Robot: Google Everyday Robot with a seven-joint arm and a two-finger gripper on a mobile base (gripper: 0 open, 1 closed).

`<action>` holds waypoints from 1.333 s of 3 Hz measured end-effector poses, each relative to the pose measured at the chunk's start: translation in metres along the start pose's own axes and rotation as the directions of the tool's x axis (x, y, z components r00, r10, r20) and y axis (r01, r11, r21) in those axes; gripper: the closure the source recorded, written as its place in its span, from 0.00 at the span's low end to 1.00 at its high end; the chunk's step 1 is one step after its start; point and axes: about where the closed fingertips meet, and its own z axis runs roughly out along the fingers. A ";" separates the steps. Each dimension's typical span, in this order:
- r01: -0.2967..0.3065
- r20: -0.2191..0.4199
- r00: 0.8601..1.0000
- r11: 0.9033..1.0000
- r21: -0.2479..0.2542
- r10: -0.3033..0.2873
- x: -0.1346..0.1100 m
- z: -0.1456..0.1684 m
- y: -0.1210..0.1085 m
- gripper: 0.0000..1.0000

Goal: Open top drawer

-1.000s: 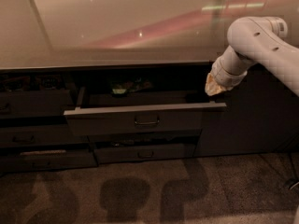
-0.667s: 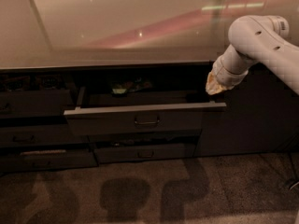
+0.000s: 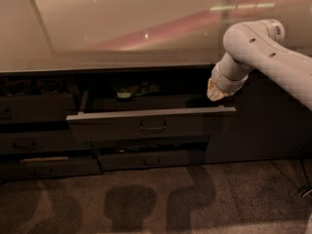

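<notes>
Opening looks done: wide dark-grey top drawer (image 3: 112, 126) pulled out; end effector (image 3: 217, 92) over its right corner, grip unreadable; next, retreat clear.

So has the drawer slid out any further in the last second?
No. The drawer lines up the same against the lower drawer; the gripper hangs over its right corner.
</notes>
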 end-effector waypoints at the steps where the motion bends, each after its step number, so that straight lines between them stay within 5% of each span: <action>1: 0.039 -0.005 0.999 0.997 -0.065 -0.039 -0.006 0.031 0.007 1.00; 2: 0.061 0.003 0.998 0.992 -0.112 -0.061 -0.009 0.052 0.012 1.00; 4: 0.039 0.004 0.999 0.994 -0.100 -0.039 -0.009 0.052 0.013 1.00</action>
